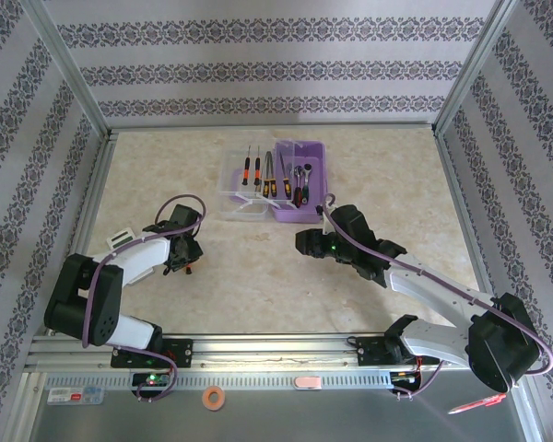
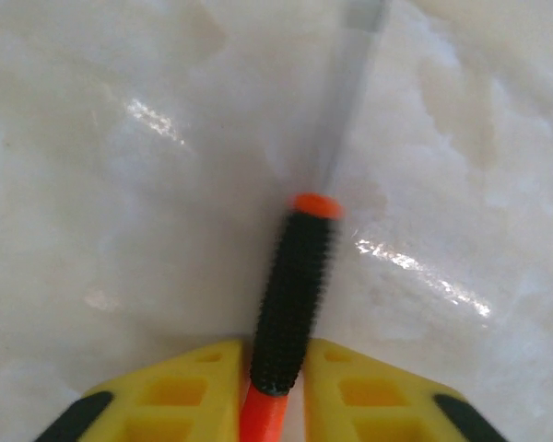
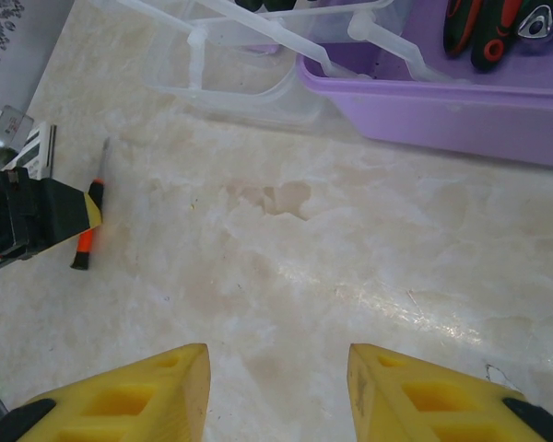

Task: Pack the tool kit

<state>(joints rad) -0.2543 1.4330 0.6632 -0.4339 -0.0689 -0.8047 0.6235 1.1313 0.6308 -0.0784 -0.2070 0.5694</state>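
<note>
Nearest, the left wrist view shows what the overhead one cannot: the left end effector [image 2: 275, 359] is clamped on the black knurled handle of an orange-tipped screwdriver [image 2: 290, 295], whose shaft points forward low over the marble table [image 2: 120, 184]; to its right, the right end effector [image 3: 276, 368] hangs over bare table with its fingers well apart, holding nothing; farther back sits the open lilac case [image 1: 306, 198], its clear lid [image 1: 242, 193] touching its left side; only the overhead view shows more screwdrivers [image 1: 256, 171] lying there.
</note>
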